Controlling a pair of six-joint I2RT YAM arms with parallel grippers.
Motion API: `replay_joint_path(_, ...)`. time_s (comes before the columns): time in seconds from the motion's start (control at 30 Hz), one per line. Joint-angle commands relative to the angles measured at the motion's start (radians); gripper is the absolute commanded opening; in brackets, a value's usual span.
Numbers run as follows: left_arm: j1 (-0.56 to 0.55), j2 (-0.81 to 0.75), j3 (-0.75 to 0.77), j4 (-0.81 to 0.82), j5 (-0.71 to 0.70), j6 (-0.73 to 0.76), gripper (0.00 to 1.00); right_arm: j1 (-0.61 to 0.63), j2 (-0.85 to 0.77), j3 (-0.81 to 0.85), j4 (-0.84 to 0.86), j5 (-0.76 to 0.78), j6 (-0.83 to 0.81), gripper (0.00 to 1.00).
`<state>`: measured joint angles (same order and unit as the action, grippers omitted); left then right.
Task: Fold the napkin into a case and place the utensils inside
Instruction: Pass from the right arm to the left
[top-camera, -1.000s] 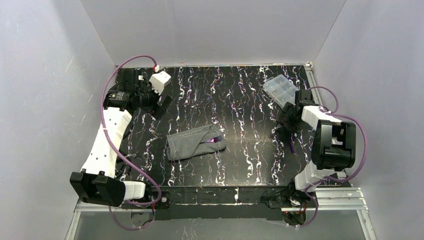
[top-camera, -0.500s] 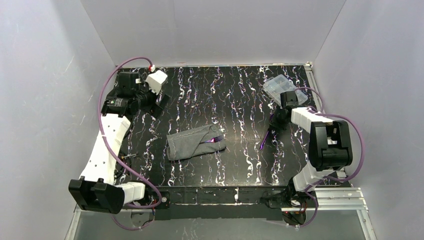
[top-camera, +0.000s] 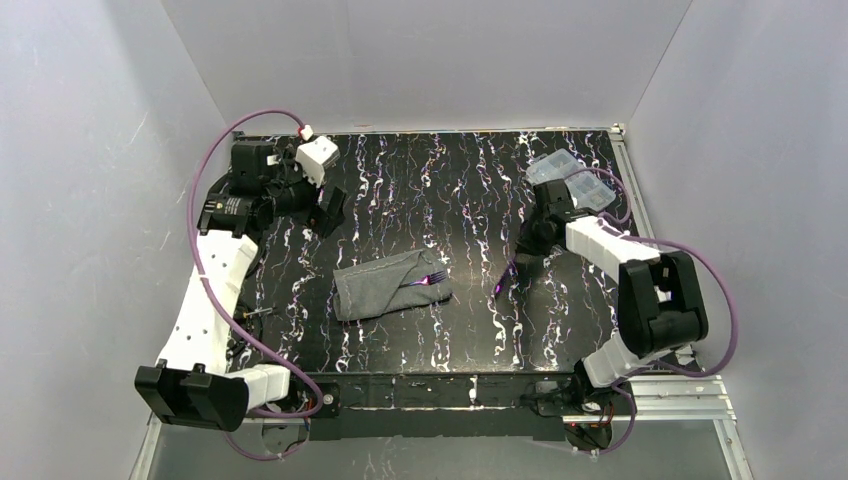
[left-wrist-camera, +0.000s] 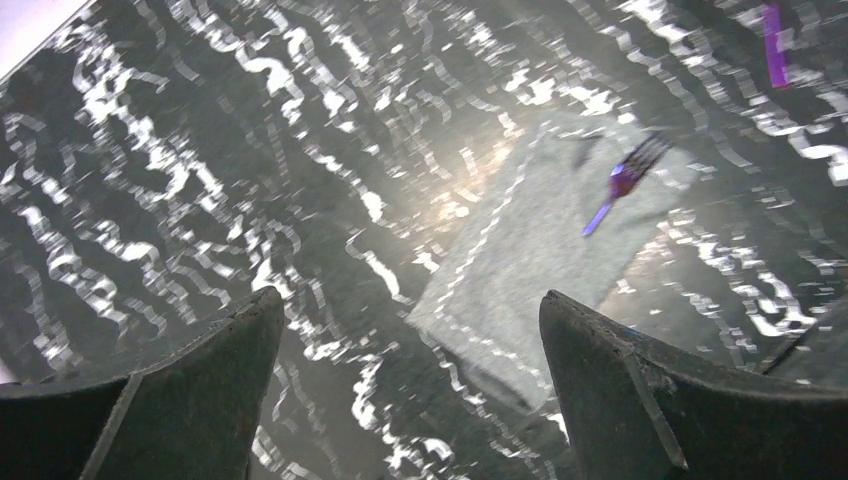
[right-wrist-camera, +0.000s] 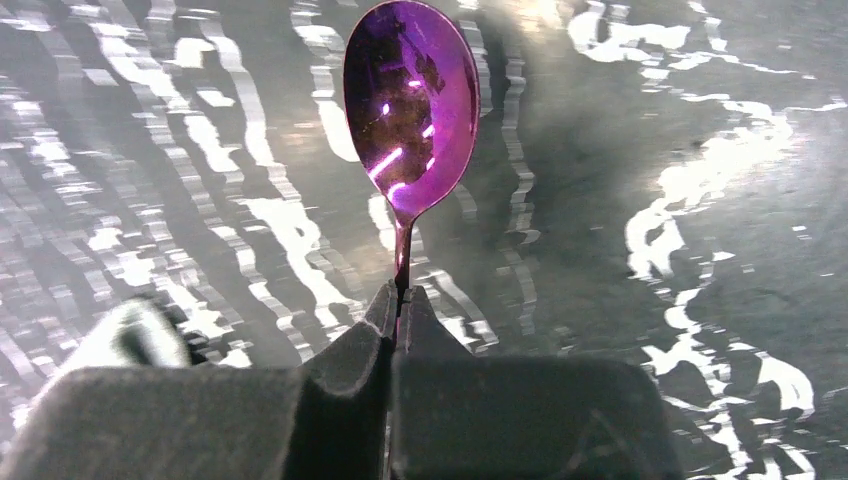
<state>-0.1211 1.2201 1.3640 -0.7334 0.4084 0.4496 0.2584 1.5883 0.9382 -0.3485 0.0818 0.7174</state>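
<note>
Pinching the thin handle of the glossy purple spoon (right-wrist-camera: 410, 110), the right gripper (right-wrist-camera: 400, 300) is clamped tight, the oval bowl just beyond its tips. The soft grey folded case (top-camera: 385, 285), fork (left-wrist-camera: 620, 183) tines poking out, lies well to its left, ahead of the left gripper (left-wrist-camera: 405, 300), whose fingers stand wide apart.

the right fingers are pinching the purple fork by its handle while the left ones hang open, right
Not quite. The right fingers are shut on the handle of the purple spoon, not the fork, as the right wrist view shows. The fork lies at the folded napkin. The left fingers are open.
</note>
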Motion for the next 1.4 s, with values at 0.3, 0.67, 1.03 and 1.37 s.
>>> replay_joint_path(0.3, -0.16, -0.072, -0.123, 0.055, 0.344, -0.207, 0.99, 0.312, -0.251, 0.171, 0.108, 0.094, 0.315, 0.01)
replay_joint_path(0.67, -0.3, 0.04, -0.093, 0.13, 0.334, -0.383, 0.95, 0.476, -0.262, 0.236, 0.182, 0.179, 0.408, 0.01)
replay_joint_path(1.03, -0.302, 0.034, -0.121, 0.196, 0.432, -0.494, 0.91, 0.517, -0.249, 0.283, 0.242, 0.18, 0.434, 0.01)
replay_joint_path(1.37, -0.307, 0.088, -0.127, 0.176, 0.374, -0.454, 0.65, 0.551, -0.247, 0.302, 0.274, 0.186, 0.447, 0.01)
